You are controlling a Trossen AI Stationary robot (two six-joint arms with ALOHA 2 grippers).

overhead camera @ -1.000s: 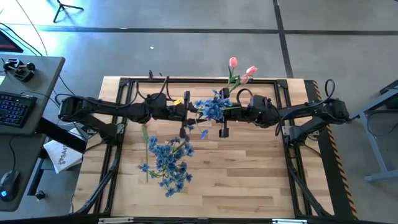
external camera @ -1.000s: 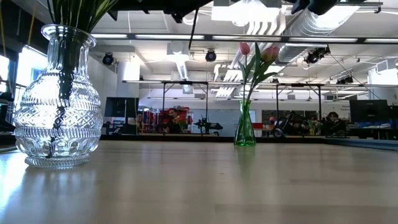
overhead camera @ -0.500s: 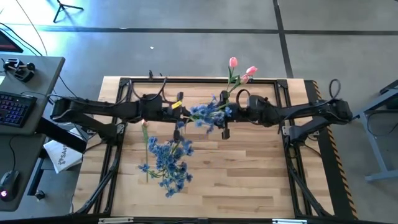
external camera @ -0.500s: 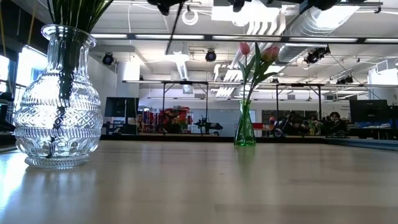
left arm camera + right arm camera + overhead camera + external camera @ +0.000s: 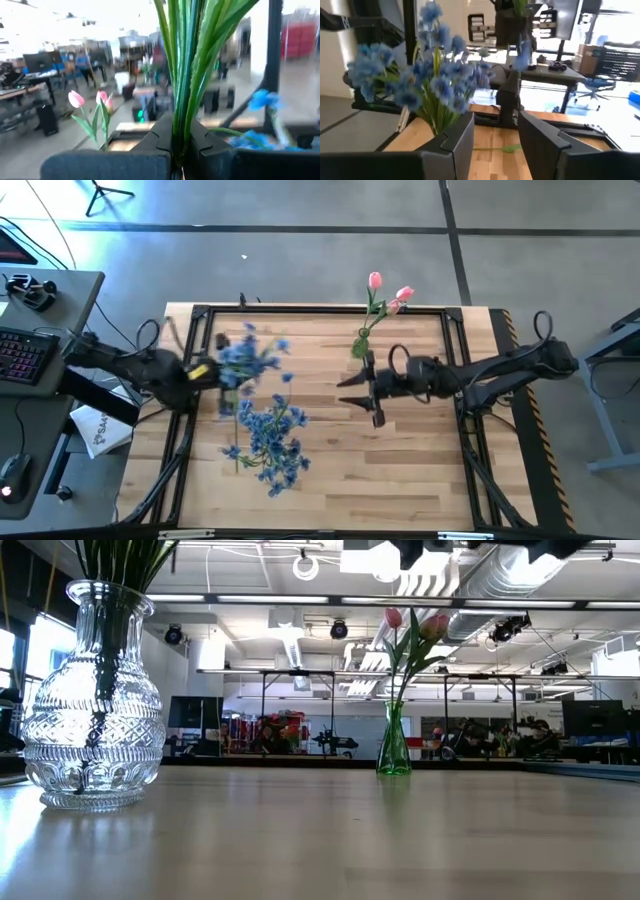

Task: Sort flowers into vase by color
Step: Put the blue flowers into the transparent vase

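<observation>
I see my left gripper [image 5: 205,372] clenched on a blue flower stem [image 5: 181,90]: thin green stalks and long leaves pinched between its fingers [image 5: 159,137], small blue blossoms [image 5: 246,356] in a loose cluster just off its tip at about 2 o'clock in the high view. That held flower hangs over the table's [image 5: 420,470] left side, just above the clear glass vase [image 5: 92,700], which already carries a bunch of blue flowers [image 5: 270,438] at roughly 5 o'clock from the left gripper. My right gripper [image 5: 358,391] sits mid-table, jaws apart, nothing between its fingers [image 5: 455,137]. The green vase [image 5: 393,743] with pink tulips [image 5: 388,292], single pink heads on slim stems, stands at the far edge, about 12 o'clock from the right gripper, nearly touching it in the high view.
</observation>
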